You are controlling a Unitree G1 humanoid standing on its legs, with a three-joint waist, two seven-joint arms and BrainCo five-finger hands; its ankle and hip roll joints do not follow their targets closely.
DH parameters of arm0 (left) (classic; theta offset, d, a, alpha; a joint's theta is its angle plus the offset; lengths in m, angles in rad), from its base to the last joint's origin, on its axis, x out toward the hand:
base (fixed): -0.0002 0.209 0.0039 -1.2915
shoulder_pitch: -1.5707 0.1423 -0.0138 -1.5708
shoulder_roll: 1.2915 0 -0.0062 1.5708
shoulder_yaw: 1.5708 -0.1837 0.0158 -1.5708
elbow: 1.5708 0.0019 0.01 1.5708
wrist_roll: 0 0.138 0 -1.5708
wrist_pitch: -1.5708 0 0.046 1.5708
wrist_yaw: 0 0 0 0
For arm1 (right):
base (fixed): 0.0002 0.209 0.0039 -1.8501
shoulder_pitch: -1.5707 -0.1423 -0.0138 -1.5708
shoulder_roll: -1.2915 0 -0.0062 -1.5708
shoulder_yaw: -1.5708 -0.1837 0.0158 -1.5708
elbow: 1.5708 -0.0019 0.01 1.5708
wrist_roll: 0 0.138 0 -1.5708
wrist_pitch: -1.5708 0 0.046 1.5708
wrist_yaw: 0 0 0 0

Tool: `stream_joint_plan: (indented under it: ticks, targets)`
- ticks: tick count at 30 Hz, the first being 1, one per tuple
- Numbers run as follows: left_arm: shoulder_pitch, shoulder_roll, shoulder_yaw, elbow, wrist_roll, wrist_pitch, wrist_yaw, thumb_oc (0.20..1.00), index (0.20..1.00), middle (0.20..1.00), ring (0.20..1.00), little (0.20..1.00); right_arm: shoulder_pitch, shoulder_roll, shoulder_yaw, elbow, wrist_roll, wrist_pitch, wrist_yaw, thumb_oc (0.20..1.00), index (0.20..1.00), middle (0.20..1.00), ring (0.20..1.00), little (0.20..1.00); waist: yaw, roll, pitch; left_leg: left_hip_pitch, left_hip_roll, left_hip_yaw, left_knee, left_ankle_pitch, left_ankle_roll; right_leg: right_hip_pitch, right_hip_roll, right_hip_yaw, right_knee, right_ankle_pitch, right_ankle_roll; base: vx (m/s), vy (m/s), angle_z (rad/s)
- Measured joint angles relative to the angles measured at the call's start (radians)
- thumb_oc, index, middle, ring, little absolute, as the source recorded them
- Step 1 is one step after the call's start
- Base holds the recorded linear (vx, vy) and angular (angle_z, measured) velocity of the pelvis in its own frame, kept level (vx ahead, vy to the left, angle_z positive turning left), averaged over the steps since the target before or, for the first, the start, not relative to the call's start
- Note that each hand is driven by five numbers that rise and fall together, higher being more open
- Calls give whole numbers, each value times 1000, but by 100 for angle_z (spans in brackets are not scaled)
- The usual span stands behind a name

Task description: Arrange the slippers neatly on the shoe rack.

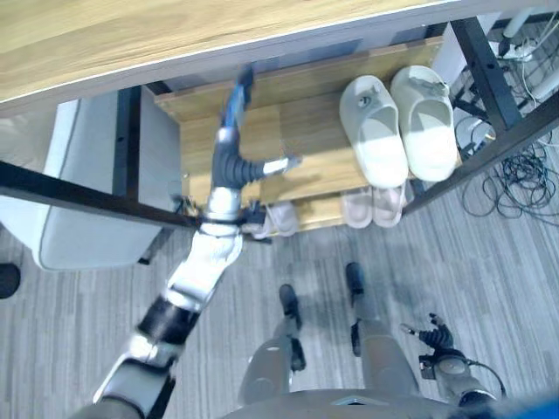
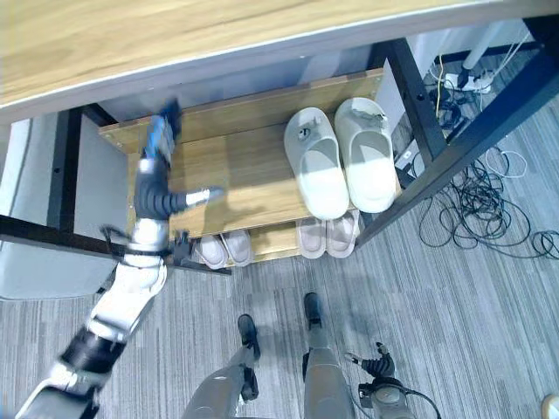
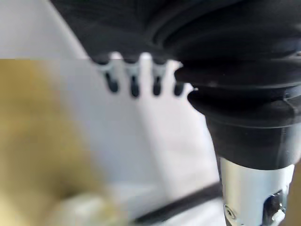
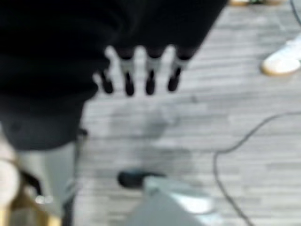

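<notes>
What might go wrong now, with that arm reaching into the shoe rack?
The left hand is stretched over the shelf under the wooden top board, so the arm may knock the black frame bar. A sideways sweep might nudge the white slippers out of line.

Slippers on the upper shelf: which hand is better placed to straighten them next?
Left, probably. The left hand is already stretched over the rack's upper shelf, beside the white slippers. The right hand hangs low by the floor, away from the rack.
</notes>
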Motion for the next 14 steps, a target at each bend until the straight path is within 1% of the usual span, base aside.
stream_joint_plan:
  ticks: [1,2,3,4,6,7,8,9,11,12,13,14]
  targets:
    - [82,26,-8,14,-18,0,-50,1000,1000,1000,1000,1000,5,-11,0,7,6,6,0,1000,1000,1000,1000,1000,18,12,-11,8,0,-3,0,-2,1,12,0,-4,3,0,0,17,-8,12]
    - [126,8,-3,39,-64,0,-75,1000,1000,1000,1000,1000,5,-20,1,13,14,12,0,1000,1000,1000,1000,1000,30,24,-21,12,-1,-8,0,-3,2,19,-2,-6,3,-4,2,14,-6,10]
    - [191,-26,8,70,-114,-2,-108,1000,1000,1000,1000,1000,6,-26,-1,11,14,17,1,1000,1000,1000,1000,1000,41,33,-26,27,-2,-7,0,-6,0,32,-4,-11,0,-7,5,-13,0,4]
    - [259,-17,2,97,-136,9,-137,1000,1000,1000,1000,1000,8,-30,0,9,14,17,3,1000,1000,1000,1000,1000,42,41,-32,40,-2,-7,0,-9,1,45,-3,-12,-1,-10,4,0,0,0]
    - [358,57,-37,137,-155,24,-201,1000,1000,1000,1000,1000,19,-38,-7,6,14,14,4,1000,1000,1000,1000,1000,44,54,-41,62,0,-8,0,-9,2,66,-2,-14,-1,-16,5,12,2,2]
    - [400,104,-60,163,-163,31,-235,1000,1000,1000,1000,1000,28,-43,-26,8,15,13,7,1000,1000,1000,1000,1000,46,62,-47,68,0,-10,0,-15,-4,74,-2,-18,-1,-19,4,37,5,12]
    - [458,191,-96,196,-164,44,-291,1000,1000,1000,1000,1000,34,-48,-56,22,29,16,8,1000,1000,1000,1000,1000,47,77,-57,72,1,-23,0,-15,-4,85,-2,-27,-1,-21,3,10,-6,17]
    - [480,208,-95,201,-166,55,-314,1000,1000,1000,1000,1000,40,-52,-61,29,33,16,8,1000,1000,1000,1000,1000,47,80,-59,74,1,-26,0,-15,-4,90,-3,-28,-1,-21,4,9,-18,16]
    - [503,194,-94,220,-167,53,-344,1000,1000,1000,1000,1000,45,-58,-63,55,34,15,9,1000,1000,1000,1000,1000,59,86,-64,76,0,-28,0,-14,-6,92,-4,-30,-1,-21,4,12,-16,6]
    - [479,158,-132,331,-149,38,-368,1000,1000,1000,1000,1000,43,-60,-62,83,35,16,16,1000,1000,1000,1000,1000,61,92,-73,81,0,-34,0,-13,-7,101,-4,-38,-1,-23,1,43,-11,10]
    - [443,136,-166,417,-135,49,-380,1000,1000,1000,1000,1000,44,-59,-61,100,36,19,20,1000,1000,1000,1000,1000,58,95,-78,89,1,-42,0,-11,-10,110,-4,-41,-1,-25,1,29,-10,14]
    - [436,98,-197,529,-82,55,-383,1000,1000,1000,1000,1000,41,-56,-48,105,40,20,28,1000,1000,1000,1000,1000,58,80,-78,93,3,-56,-1,-11,-12,117,-1,-44,-1,-28,3,42,-15,15]
